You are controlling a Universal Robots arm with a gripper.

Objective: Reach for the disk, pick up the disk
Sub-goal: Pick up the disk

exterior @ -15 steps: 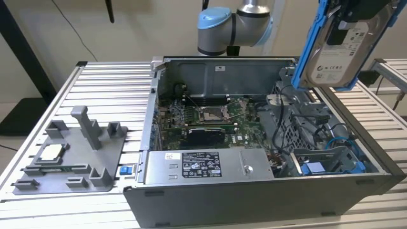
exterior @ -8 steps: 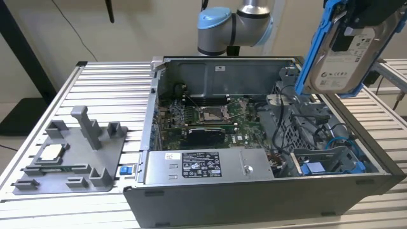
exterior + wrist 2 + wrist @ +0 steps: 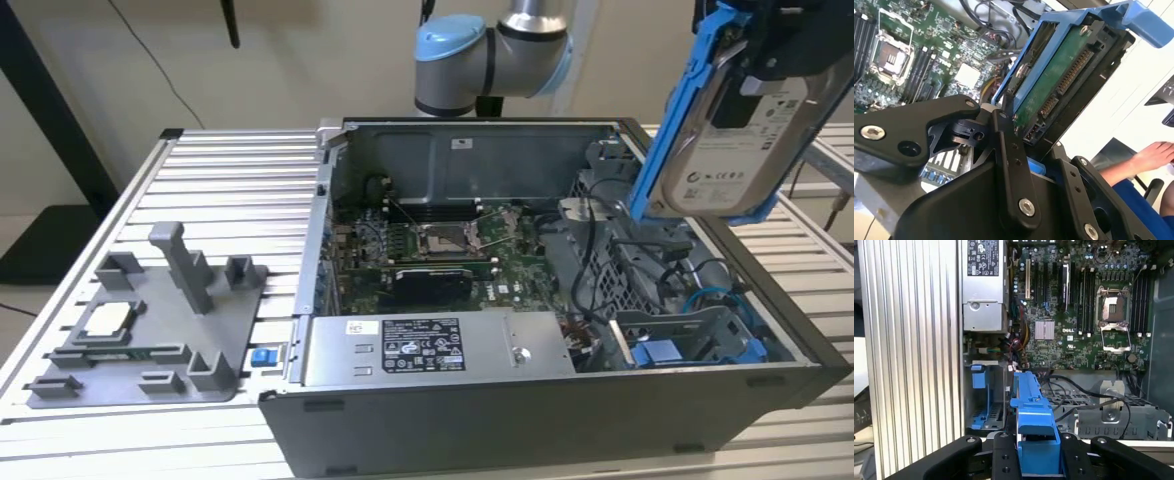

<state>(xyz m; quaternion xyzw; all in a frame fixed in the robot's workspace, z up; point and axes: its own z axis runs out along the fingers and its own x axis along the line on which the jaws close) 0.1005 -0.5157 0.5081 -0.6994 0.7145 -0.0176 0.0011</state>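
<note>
The disk [image 3: 741, 140] hangs upright, high above the exterior view's right side of the open computer case, its white label showing inside the blue bracket. My gripper [image 3: 781, 50] is shut on its top edge. In the second wrist view the disk's green circuit board [image 3: 1059, 75] faces the camera and the black fingers [image 3: 1010, 150] clamp its top edge. In the first wrist view the blue bracket [image 3: 1034, 415] stands edge-on between the two fingers [image 3: 1003, 455], over the case's drive bay.
The open computer case [image 3: 534, 420] holds a motherboard [image 3: 427, 250], a power supply [image 3: 427, 350], cables and a blue-trimmed drive cage [image 3: 681, 345]. On the exterior view's left stands a grey fixture [image 3: 160, 330] with a small silver chip [image 3: 107, 318]; a blue clip [image 3: 263, 356] lies beside it. A person's hand [image 3: 1154, 152] is nearby.
</note>
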